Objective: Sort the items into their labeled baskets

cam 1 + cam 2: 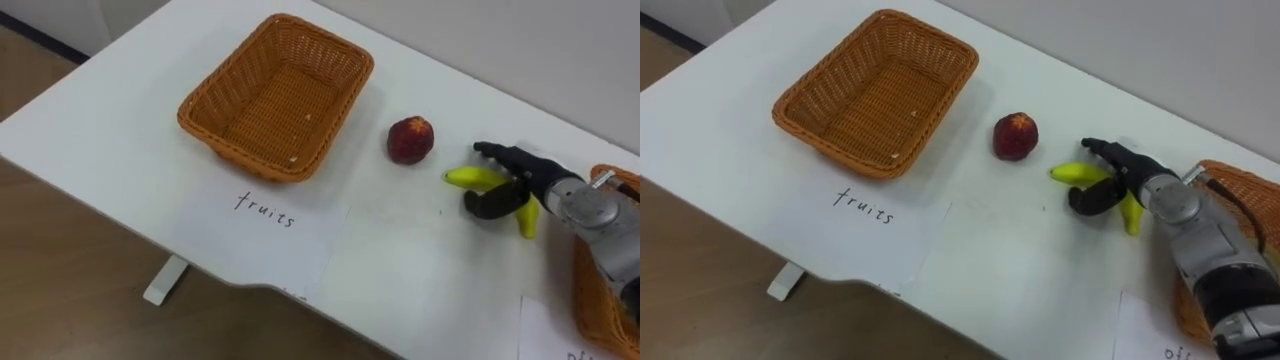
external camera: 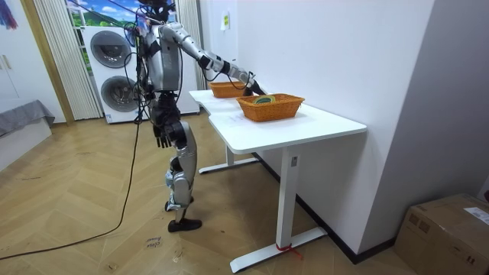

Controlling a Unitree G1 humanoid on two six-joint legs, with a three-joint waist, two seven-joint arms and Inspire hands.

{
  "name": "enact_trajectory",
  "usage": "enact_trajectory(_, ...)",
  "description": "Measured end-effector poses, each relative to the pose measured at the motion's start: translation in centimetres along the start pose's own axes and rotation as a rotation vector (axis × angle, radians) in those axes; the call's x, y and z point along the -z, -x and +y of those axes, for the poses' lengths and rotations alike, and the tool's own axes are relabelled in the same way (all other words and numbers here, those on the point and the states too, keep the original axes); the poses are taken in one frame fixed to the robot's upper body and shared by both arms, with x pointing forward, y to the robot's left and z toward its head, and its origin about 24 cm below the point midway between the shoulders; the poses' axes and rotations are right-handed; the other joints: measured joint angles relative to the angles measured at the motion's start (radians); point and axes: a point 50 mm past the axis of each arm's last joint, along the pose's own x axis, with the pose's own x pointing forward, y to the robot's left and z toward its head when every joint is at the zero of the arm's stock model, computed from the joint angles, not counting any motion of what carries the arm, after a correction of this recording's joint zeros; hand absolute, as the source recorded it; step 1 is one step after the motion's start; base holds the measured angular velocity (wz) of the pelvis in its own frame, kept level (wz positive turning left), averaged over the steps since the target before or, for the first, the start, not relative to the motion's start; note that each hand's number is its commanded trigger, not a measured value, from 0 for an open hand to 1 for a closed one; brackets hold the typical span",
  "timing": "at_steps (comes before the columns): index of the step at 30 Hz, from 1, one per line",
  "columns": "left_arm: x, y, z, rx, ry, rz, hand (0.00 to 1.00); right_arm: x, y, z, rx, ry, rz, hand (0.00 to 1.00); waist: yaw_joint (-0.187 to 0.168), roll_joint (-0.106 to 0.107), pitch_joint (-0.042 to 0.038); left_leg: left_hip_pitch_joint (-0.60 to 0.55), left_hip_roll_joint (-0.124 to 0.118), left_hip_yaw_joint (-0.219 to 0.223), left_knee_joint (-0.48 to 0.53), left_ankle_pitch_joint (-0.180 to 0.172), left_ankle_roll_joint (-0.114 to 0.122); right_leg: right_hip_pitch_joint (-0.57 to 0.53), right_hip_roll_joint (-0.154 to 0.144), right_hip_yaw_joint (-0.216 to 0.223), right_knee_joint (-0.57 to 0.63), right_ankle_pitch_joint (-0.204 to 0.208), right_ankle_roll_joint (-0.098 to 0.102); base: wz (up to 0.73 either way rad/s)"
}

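- On the table (image 1: 120, 130), right of centre: banana (image 1: 478, 178), lying flat, with the right hand (image 1: 530, 172) on it. Fingers lie over its far side and the thumb curls under its near side, but the hand is not yet closed round it. No lift is evident yet.
- Just left of the banana: red fruit (image 1: 410, 140), loose and untouched.
- Far left: fruit basket (image 1: 270, 105), empty, with its label (image 1: 265, 215) in front.
- At the right edge: second basket (image 1: 588, 300), close beside the forearm.
- By the robot's thigh, room view: left hand (image 2: 160, 136), idle.
- Risk: the curved, smooth banana is not yet held. It may pivot or slip out on the lift.
- Risk: a low carry leftward passes over the red fruit. A dangling banana tip could knock it rolling toward the table edge.
- Risk: the second basket is the nearer one. A drop there would mis-sort the fruit.
- Risk: the fruit basket is well apart from the hand. An early release would land the banana on the table, short of the rim.
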Motion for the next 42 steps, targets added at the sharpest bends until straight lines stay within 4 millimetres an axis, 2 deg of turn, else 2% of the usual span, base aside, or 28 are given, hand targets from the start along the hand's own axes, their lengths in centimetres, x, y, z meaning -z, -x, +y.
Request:
enact_trajectory(5, 0.0, -0.1, 0.2, -0.002, 0.001, 0.007, 0.00, 0.3, 0.0, 0.0, -0.008, 0.022, 0.018, 0.00, 0.013, 0.000, -0.0002, 0.005, 0.000, -0.007, -0.005, 0.000, 0.000, 0.002, 0.000, 0.000, 0.001, 0.000, 0.000, 0.00)
enact_trajectory(6, 0.0, -0.1, 0.2, -0.003, 0.002, 0.010, 0.00, 0.3, 0.1, -0.1, -0.011, 0.037, 0.020, 0.55, 0.014, -0.001, -0.0010, 0.002, 0.000, -0.008, -0.006, 0.000, -0.001, 0.004, 0.001, -0.001, 0.001, 0.000, 0.000, 0.00)
enact_trajectory(7, 0.0, -0.1, 0.3, -0.002, 0.002, 0.012, 0.00, 0.3, 0.1, -0.1, -0.012, 0.038, 0.021, 0.82, 0.015, -0.002, -0.0016, 0.001, 0.000, -0.008, -0.005, 0.000, -0.001, 0.004, 0.001, -0.001, 0.001, 0.000, 0.000, 0.00)
enact_trajectory(8, 0.0, -0.1, 0.3, -0.001, 0.002, 0.016, 0.00, 0.3, 0.1, -0.1, -0.015, 0.038, 0.025, 1.00, 0.017, -0.003, -0.0026, 0.001, 0.000, -0.006, -0.005, 0.000, -0.001, 0.004, 0.001, -0.001, 0.001, 0.000, 0.000, 0.00)
enact_trajectory(9, 0.1, -0.1, 0.3, -0.001, 0.004, 0.017, 0.00, 0.4, 0.1, -0.1, -0.018, 0.042, 0.029, 1.00, 0.020, -0.007, -0.0047, 0.002, 0.000, -0.005, -0.005, 0.000, -0.001, 0.004, 0.001, -0.001, 0.001, 0.000, 0.000, 0.00)
enact_trajectory(13, 0.4, -0.1, 0.3, 0.001, 0.003, 0.032, 0.00, 1.1, 0.2, -0.2, -0.023, 0.113, 0.065, 1.00, 0.038, -0.009, -0.0037, 0.017, 0.000, -0.004, -0.002, 0.000, -0.001, 0.017, 0.001, -0.001, 0.001, 0.000, 0.000, 0.00)
enact_trajectory(16, 0.1, -0.1, 0.5, -0.002, 0.002, 0.025, 0.00, 1.2, 0.2, -0.8, -0.018, 0.161, 0.104, 1.00, 0.049, -0.017, -0.0016, 0.025, 0.001, -0.007, -0.010, -0.001, -0.002, 0.027, 0.002, -0.001, -0.002, 0.000, 0.000, 0.02)
enact_trajectory(19, 0.0, -0.1, 0.7, -0.006, 0.001, 0.023, 0.00, 1.4, 0.1, -0.5, -0.029, 0.178, 0.128, 1.00, 0.059, -0.024, -0.0016, 0.029, 0.001, -0.009, -0.009, -0.002, -0.003, 0.033, 0.004, -0.003, -0.004, 0.000, 0.000, 0.02)
enact_trajectory(23, -0.2, -0.1, 1.2, -0.017, -0.004, 0.017, 0.00, 1.5, 0.2, -0.8, -0.020, 0.211, 0.155, 1.00, 0.071, -0.039, 0.0040, 0.029, 0.001, -0.010, -0.008, -0.002, -0.004, 0.033, 0.004, -0.003, -0.004, 0.000, 0.000, 0.00)
enact_trajectory(31, 0.0, 0.0, 1.9, -0.038, -0.008, 0.019, 0.00, 1.6, 0.4, -0.6, -0.067, 0.208, 0.165, 1.00, 0.067, -0.044, 0.0045, 0.029, 0.001, -0.009, -0.009, -0.003, -0.004, 0.028, 0.005, -0.002, -0.009, 0.001, 0.000, 0.00)
enact_trajectory(38, -0.2, 0.0, 2.0, -0.045, -0.008, 0.012, 0.00, 1.5, 0.6, -0.5, -0.109, 0.185, 0.153, 1.00, 0.059, -0.052, -0.0024, 0.030, 0.002, -0.008, -0.009, -0.003, -0.004, 0.035, 0.007, -0.002, -0.019, 0.007, -0.001, 0.00)
enact_trajectory(42, -0.1, 0.0, 2.0, -0.045, -0.009, 0.015, 0.00, 1.6, 0.6, -0.3, -0.138, 0.181, 0.157, 1.00, 0.056, -0.052, -0.0018, 0.040, 0.002, -0.008, -0.010, -0.003, -0.004, 0.047, 0.007, 0.000, -0.020, 0.009, -0.001, 0.00)
